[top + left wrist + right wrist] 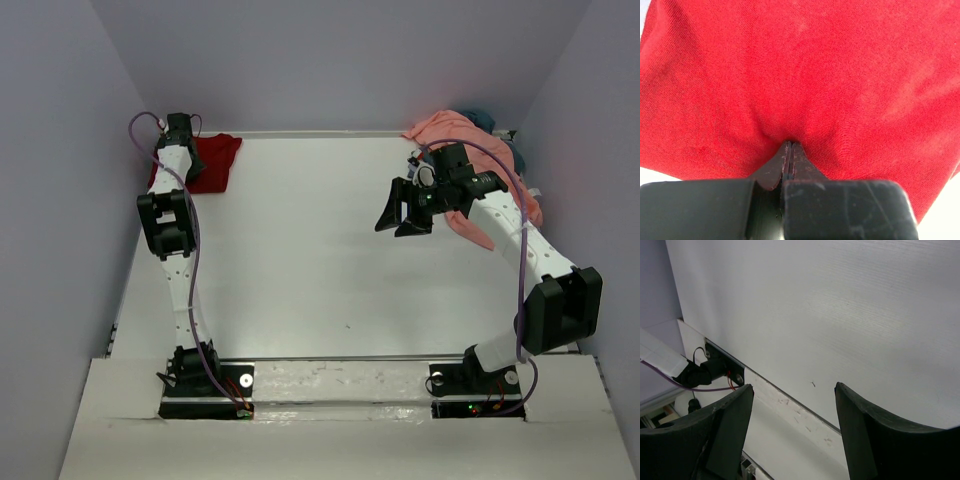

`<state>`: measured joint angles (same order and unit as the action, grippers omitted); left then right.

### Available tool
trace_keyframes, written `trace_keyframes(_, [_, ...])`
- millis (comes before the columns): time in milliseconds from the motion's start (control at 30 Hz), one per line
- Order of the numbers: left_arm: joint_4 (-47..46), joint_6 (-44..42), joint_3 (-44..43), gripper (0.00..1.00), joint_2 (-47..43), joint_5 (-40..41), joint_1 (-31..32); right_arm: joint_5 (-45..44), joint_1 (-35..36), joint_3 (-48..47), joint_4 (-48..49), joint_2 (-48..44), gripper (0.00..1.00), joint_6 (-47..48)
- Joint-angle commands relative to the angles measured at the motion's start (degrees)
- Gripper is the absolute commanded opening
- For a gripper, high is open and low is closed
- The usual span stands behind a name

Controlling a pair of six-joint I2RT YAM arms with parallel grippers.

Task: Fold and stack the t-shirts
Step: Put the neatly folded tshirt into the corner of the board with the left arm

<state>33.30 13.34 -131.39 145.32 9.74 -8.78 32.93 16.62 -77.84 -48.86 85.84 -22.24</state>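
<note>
The dark red t-shirt (212, 160) lies folded at the table's far left corner and fills the left wrist view (800, 75). My left gripper (180, 128) is near its middle; in the left wrist view the gripper (791, 145) is shut, with the red cloth puckered at its tips. The salmon pink t-shirt (452, 128) lies bunched at the far right corner, with the slate blue-grey t-shirt (492, 120) partly hidden behind it. My right gripper (401, 214) hovers open and empty above the table, left of the pink shirt; it also shows in the right wrist view (794, 387).
The white table (300, 250) is walled by grey panels at the left, back and right. A metal rail (340, 360) runs along the near edge by the arm bases. The right arm lies over the pink shirt's near part.
</note>
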Motion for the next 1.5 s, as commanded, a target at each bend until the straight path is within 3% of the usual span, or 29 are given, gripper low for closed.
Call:
trace_keyframes(0, [-1.04, -0.16, -0.71, 0.0, 1.55, -3.22, -0.28, -0.58, 0.6, -1.35, 1.05, -1.03, 0.72, 0.71])
trace_keyframes(133, [-0.87, -0.07, -1.06, 0.0, 0.67, -6.56, -0.28, -0.41, 0.6, -1.35, 1.22, -0.77, 0.72, 0.53])
trace_keyframes(300, [-1.48, 0.19, 2.89, 0.03, -7.66, -5.7, -0.19, -0.06, 0.6, -1.35, 2.01, -0.06, 0.72, 0.27])
trace_keyframes(467, [-0.43, -0.25, 4.57, 0.25, -15.58, -3.76, -0.19, 0.73, 0.6, -0.91, 3.24, 0.38, 0.72, 0.09])
trace_keyframes(533, [-0.17, -0.42, 5.27, 0.47, -17.69, -2.36, 0.07, 0.91, 0.6, -0.91, 3.42, 0.38, 0.72, 0.18])
trace_keyframes(567, [-0.08, -0.42, 6.49, 0.9, -19.79, -1.48, 0.51, 1.08, 0.6, -0.91, 3.51, 0.29, 0.72, 0.27])
trace_keyframes(600, [-0.16, -0.68, 7.37, 0.99, -20.85, -1.13, 0.77, 1.09, 0.6, -0.73, 3.6, 0.38, 0.72, 0.35])
trace_keyframes(867, [0.62, 1.86, 20.82, 0.99, -32.19, -0.34, 4.38, 1.44, 0.6, 0.85, 6.49, 0.2, 0.72, 0.27])
trace_keyframes(1033, [5.72, 2.65, 26.79, 0.99, -36.5, 0.97, 10.77, 0.47, 0.6, 1.03, 8.52, 0.46, 0.72, 0.97])
trace_keyframes(1167, [5.99, 3.09, 38.27, 0.99, -45.87, 2.48, 17.8, -0.93, 0.6, 1.29, 9.92, 0.73, 0.73, 1.23])
trace_keyframes(1267, [5.2, 5.71, 45.32, 0.99, -53.35, -0.67, 21.94, -1.99, 0.6, 2.25, 11.59, 0.12, 0.74, 1.06])
trace_keyframes(1467, [5.37, 11.52, 54.83, 0.99, -67.5, -4.29, 27.57, -2.69, 0.6, 4.01, 13.35, -1.9, 0.75, 1.23])
